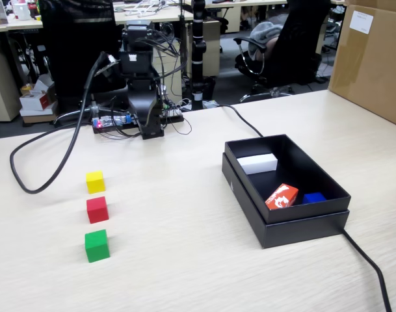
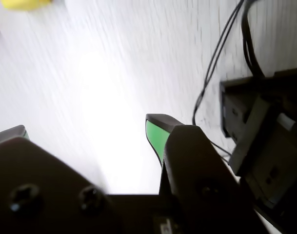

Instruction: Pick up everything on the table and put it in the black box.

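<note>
Three small cubes stand in a row on the left of the beige table (image 1: 184,260) in the fixed view: yellow (image 1: 95,182) farthest back, red (image 1: 97,209) in the middle, green (image 1: 97,246) nearest the front. The black box (image 1: 285,224) sits at the right. My gripper (image 1: 151,129) is folded down at the arm's base at the back, far from the cubes and the box. In the wrist view the gripper (image 2: 87,126) is open, with green pads and bare table between them. The yellow cube (image 2: 24,4) shows at that view's top left edge.
The box holds a white block (image 1: 257,163), an orange-red printed block (image 1: 281,196) and a blue piece (image 1: 313,197). A thick black cable (image 1: 41,175) loops at the back left; another (image 1: 370,266) runs from the box. A brown carton (image 1: 373,58) stands far right.
</note>
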